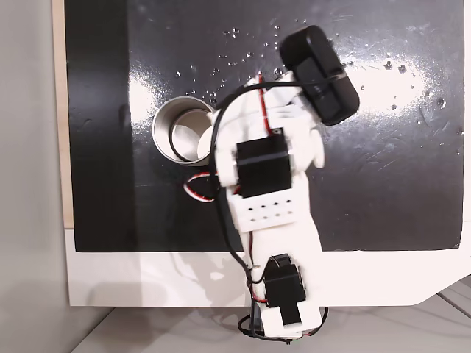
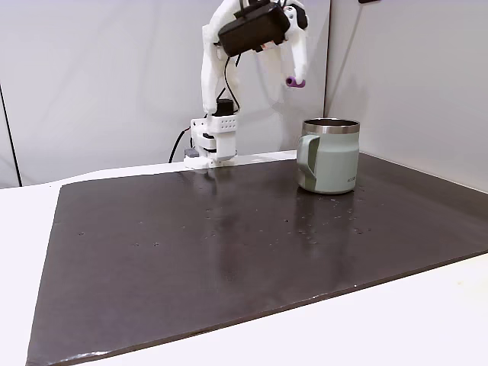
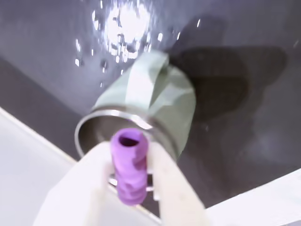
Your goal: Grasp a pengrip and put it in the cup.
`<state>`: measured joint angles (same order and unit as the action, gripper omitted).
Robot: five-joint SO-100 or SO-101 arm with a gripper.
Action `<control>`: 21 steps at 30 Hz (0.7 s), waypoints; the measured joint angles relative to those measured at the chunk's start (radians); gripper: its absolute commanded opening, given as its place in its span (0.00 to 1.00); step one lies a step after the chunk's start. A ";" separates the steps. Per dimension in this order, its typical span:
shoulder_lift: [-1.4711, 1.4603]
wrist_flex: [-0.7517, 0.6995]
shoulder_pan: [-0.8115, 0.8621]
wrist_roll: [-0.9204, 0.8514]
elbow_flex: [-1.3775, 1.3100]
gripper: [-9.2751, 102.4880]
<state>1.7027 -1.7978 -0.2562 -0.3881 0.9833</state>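
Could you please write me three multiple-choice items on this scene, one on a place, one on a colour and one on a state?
1. Where is the small light-purple ribbed rubber pengrip?
A. lying on the dark mat
B. between the fingers of the white hand, in the air
C. on the bottom of the mug

2. What colour is the outer wall of the round metal cup with its silver rim in a fixed view?
A. pale grey-green
B. red
C. bright yellow

3. How does the cup stand on the black mat?
A. tipped on its side
B. upside down
C. upright, mouth open

Answers: 1 B, the wrist view shows the fingers holding it above the cup's rim. 2 A, the side-on fixed view shows that wall. 3 C, its open mouth faces up.
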 measured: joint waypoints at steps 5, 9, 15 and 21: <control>-0.008 0.000 -0.160 0.176 0.005 0.08; -0.041 0.000 -0.233 0.241 0.005 0.08; -0.078 0.000 -0.235 0.250 0.014 0.09; -0.098 0.002 -0.224 0.238 0.014 0.34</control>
<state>1.6045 -1.7963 -0.4801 -0.1503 0.9971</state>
